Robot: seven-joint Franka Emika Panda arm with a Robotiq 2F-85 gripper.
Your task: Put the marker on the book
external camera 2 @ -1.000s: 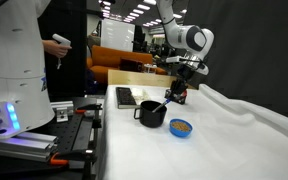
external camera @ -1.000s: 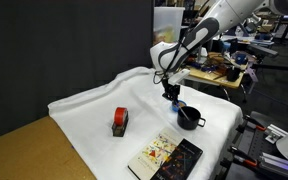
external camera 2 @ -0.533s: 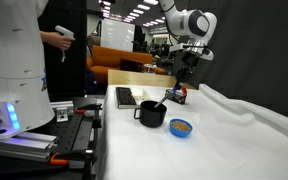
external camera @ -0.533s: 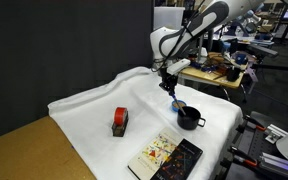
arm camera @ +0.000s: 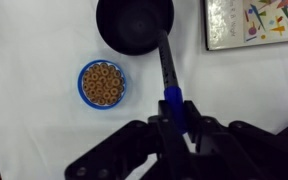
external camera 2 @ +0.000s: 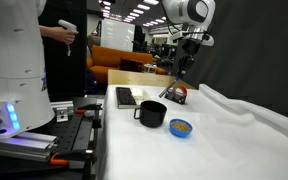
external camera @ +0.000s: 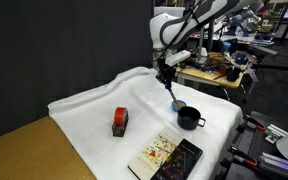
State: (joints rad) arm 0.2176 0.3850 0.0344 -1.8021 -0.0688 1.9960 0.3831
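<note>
My gripper hangs high over the white cloth, shut on the blue marker, which points down toward the black mug. In the wrist view the gripper clamps the marker, whose dark end reaches over the mug below. The marker is clear of the mug and hangs above it. The book, cream with small pictures and a black part, lies flat near the table's front edge. It also shows in the wrist view and in an exterior view.
A small blue bowl of cereal rings sits beside the mug and also shows in an exterior view. A red-and-black tape dispenser stands on the white cloth. A person stands beyond the table.
My gripper has risen with the marker in it, lifting the marker up out of the mug. The mug, the bowl and the book have not moved.
</note>
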